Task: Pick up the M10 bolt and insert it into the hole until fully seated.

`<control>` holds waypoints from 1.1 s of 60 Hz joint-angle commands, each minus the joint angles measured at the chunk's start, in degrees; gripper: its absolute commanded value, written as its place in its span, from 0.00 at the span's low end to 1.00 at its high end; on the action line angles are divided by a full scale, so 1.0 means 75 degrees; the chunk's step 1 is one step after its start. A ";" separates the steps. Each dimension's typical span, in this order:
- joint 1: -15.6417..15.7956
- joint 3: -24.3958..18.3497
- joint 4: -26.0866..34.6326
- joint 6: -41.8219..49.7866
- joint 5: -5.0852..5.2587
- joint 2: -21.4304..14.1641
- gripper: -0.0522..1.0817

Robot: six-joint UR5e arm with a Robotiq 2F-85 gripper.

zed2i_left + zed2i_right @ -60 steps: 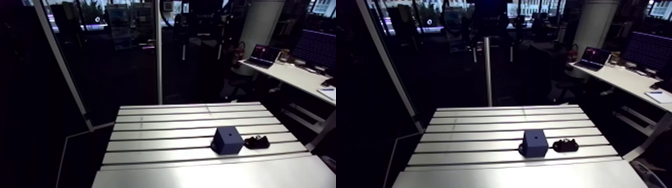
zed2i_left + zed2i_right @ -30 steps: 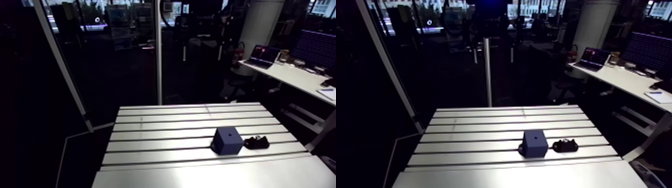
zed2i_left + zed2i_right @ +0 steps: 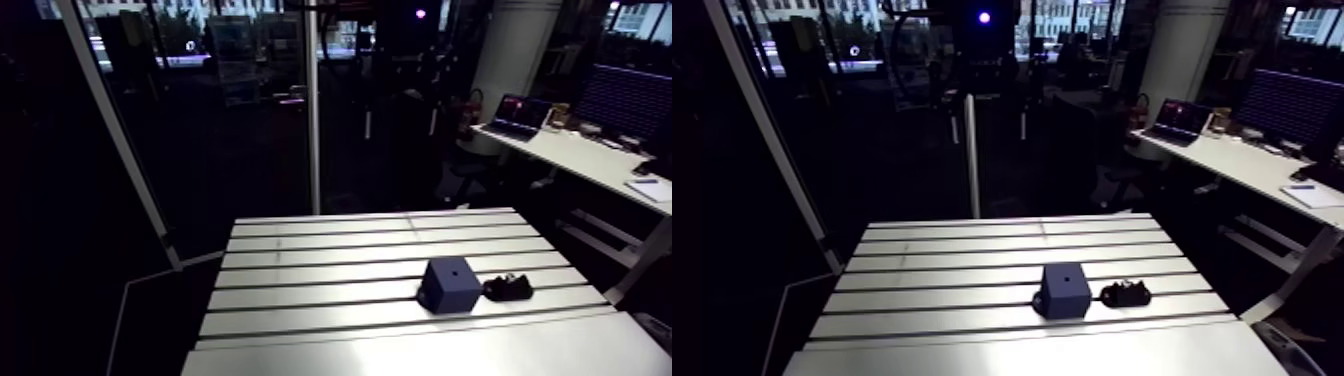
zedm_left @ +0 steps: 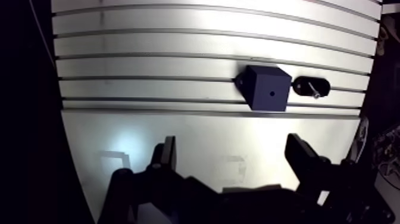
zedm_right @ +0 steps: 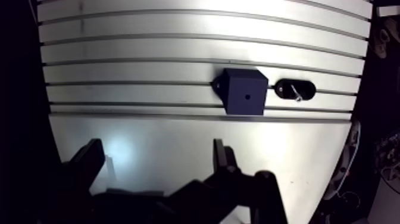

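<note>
Bolt (image 4: 313, 89): a small pale metal pin, slim and shiny, lying on its side on a pad; too small to make out its head or thread.
Pad (image 4: 305, 87): black and oval with raised prongs and a matt look, resting on the counter just beside the block with a narrow gap between them.
Block (image 4: 268, 88): dark blue, box-shaped with sharp edges and a dull smooth skin; a small rounded tab (image 4: 240, 81) sticks out at its foot on the side away from the pad.
Hole (image 4: 271, 93): a small round dark opening in the middle of the block's top face, with nothing in it.
Counter (image 4: 149, 65): pale brushed aluminium cut by long parallel slots; the strip nearest the hand is plain and smooth and carries a soft patch of glare.
Hand (image 4: 232, 146): two dark, blocky fingers (image 4: 165, 158) spread wide with nothing between them, over the plain strip, short of the block and well apart from the bolt.
</note>
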 commanded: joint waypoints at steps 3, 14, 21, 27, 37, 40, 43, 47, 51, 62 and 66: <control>-0.0254 0.0369 -0.0478 -0.0082 -0.0023 -0.0134 0.05; -0.0669 0.0674 -0.1152 -0.0539 0.0008 -0.0254 0.05; -0.0973 0.0875 -0.1289 -0.0632 -0.0011 -0.0351 0.05; -0.1045 0.1037 -0.1535 -0.0765 -0.0011 -0.0363 0.05; -0.1448 0.1410 -0.2166 -0.1081 -0.0001 -0.0398 0.05; -0.1519 0.1459 -0.2224 -0.1130 0.0000 -0.0398 0.05; -0.1661 0.1553 -0.2331 -0.1267 -0.0011 -0.0398 0.05; -0.1800 0.1657 -0.2478 -0.1386 0.0000 -0.0398 0.05; -0.1929 0.1774 -0.2642 -0.1502 0.0001 -0.0398 0.05; -0.2520 0.2151 -0.2886 -0.1898 0.0264 -0.0375 0.05; -0.2712 0.2223 -0.2955 -0.2081 0.0387 -0.0375 0.05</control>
